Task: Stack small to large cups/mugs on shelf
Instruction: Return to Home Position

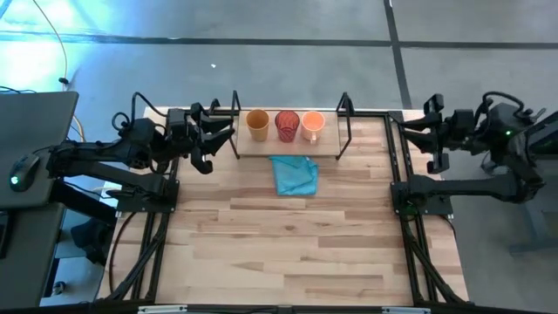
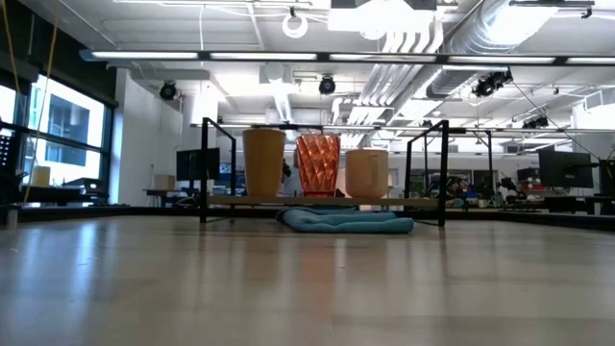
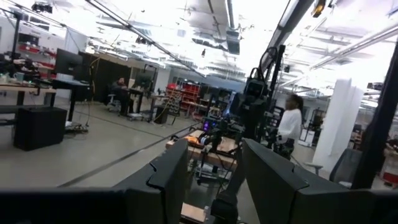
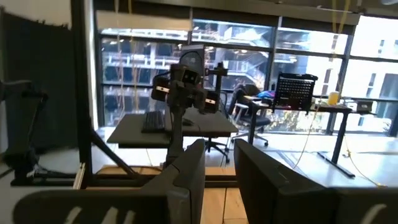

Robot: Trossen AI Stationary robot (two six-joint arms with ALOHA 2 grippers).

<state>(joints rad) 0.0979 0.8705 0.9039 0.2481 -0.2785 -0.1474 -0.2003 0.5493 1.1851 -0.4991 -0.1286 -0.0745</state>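
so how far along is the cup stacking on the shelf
Done: the tumbler, ribbed red cup and orange mug stand in a row on the shelf, tallest to shortest. In hand: nothing; the left claw and right claw are open, empty, off either end of the shelf. Left: probably just parking the arms.

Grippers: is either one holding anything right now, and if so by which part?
Nothing is held. The left gripper and right gripper are both open and empty; the tan tumbler, red ribbed cup and orange mug stand on the shelf.
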